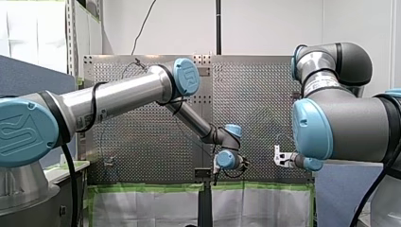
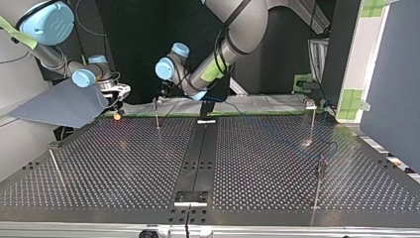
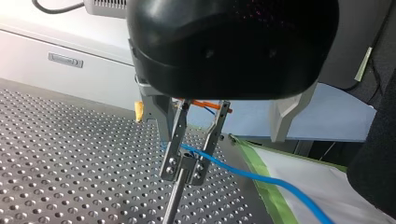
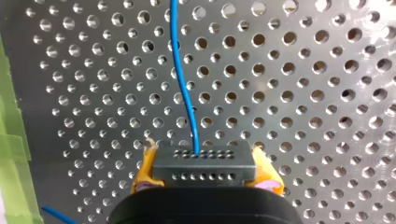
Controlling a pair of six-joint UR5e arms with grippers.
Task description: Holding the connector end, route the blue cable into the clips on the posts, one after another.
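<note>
Connector (image 4: 204, 162): dark grey block with two rows of small holes, pinched from both sides between the yellow pads (image 4: 144, 170) of my right end effector (image 4: 205, 170), low over the perforated surface (image 4: 303, 98).

Blue cable (image 4: 184, 93): comes out of the middle of the Connector's far face. It runs ahead of my right end effector across the surface in a gentle bend (a second short stretch of blue shows beside that end effector, near the green tape (image 4: 10, 154)). In the left wrist view it crosses right at the top of a post, beneath my left end effector. From there it runs off past the taped edge over a pale sheet (image 3: 327, 200).

My left end effector (image 3: 184, 170): black-bodied, set directly over the top of the thin upright post (image 3: 173, 203). It is spread.

Other posts: in the top view three more stand well apart on the surface. They are the far-right post (image 2: 312, 121), the near-right post (image 2: 319, 191) and the left post (image 2: 54, 166).

Arms: in the top view both end effectors work at the surface's edge nearest the arms, in the view's left half. They are near each other but apart, my right one further to the view's left.
</note>
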